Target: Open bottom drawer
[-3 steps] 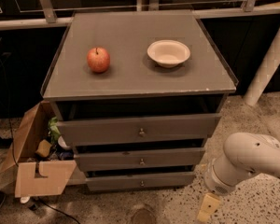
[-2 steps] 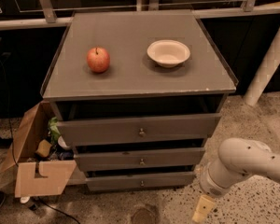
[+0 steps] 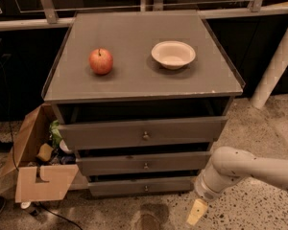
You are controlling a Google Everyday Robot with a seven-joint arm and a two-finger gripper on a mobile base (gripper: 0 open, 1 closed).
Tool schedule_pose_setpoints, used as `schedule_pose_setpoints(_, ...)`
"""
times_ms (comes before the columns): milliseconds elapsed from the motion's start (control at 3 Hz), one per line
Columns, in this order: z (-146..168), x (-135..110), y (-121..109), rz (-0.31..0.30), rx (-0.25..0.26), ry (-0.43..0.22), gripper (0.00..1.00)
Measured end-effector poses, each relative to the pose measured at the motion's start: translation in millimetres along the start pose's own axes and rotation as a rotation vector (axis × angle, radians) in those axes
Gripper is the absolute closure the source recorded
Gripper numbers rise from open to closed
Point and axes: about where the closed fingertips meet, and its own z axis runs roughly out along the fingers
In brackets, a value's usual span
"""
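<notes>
No writing to be read anywhere.

From where I stand, no lettering, label, brand or number shows. The bottom drawer, the middle drawer and the top drawer are plain grey fronts. The worktop with the apple and the bowl is unmarked, and the cardboard box on the floor at the left shows bare brown flaps. The gripper, low at the near right, just beside the bottom drawer's right end, carries no legible mark.

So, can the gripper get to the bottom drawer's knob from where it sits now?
Probably yes. The gripper hangs low, just off the right end of the bottom drawer, and nothing stands between it and the knob. It is not touching the drawer yet.
</notes>
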Motion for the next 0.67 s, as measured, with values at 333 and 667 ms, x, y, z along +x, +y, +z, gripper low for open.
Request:
schedule_pose_setpoints(333,7,2,0,0.011,-0.008,-0.001,0.00)
schedule_pose_setpoints(667,38,11,-17,0.040,0.007,0.005,0.00)
